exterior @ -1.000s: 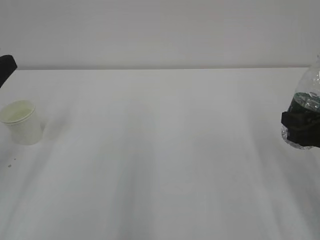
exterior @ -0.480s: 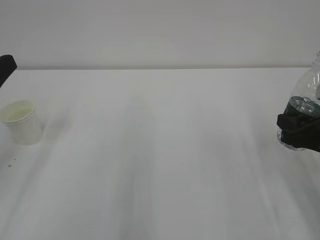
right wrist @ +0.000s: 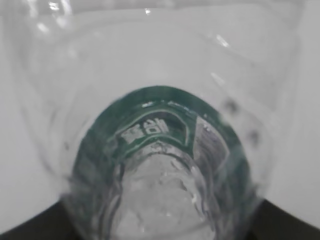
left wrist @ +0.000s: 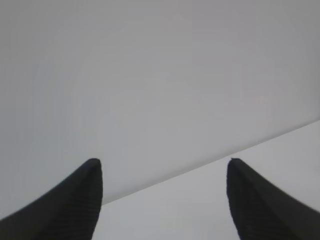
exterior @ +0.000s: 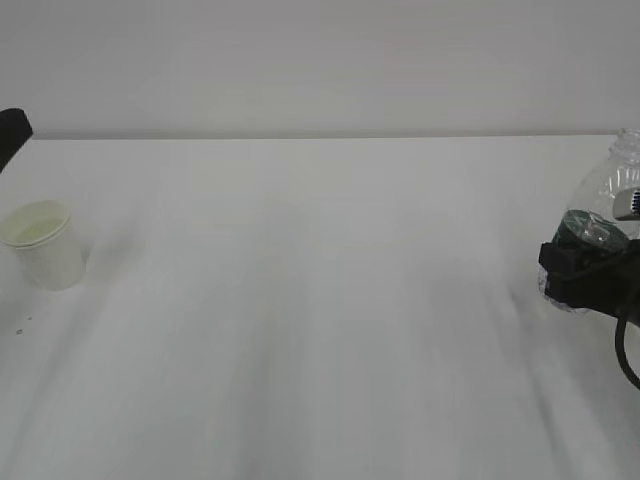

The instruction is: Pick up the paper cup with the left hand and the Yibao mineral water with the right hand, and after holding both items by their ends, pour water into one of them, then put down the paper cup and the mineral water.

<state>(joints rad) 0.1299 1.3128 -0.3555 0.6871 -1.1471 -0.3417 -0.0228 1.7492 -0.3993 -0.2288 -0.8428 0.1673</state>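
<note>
Two objects sit at opposite ends of a white table (exterior: 320, 320), with the paper cup (exterior: 42, 243) as the marker on the far left. It stands upright on the tabletop with its mouth up, free of any grip. Just up and left of the cup, only a black sliver of the left hand (exterior: 12, 135) enters the exterior view; its wrist camera shows two dark fingertips (left wrist: 80, 200) spread wide with nothing but bare wall and table between them. Far to the right of the cup, across the whole bare tabletop, the right hand (exterior: 585, 280) is clamped around the dark green label band of the Yibao mineral water (exterior: 600, 225). The clear bottle is tilted, its neck up at the right edge.
</note>
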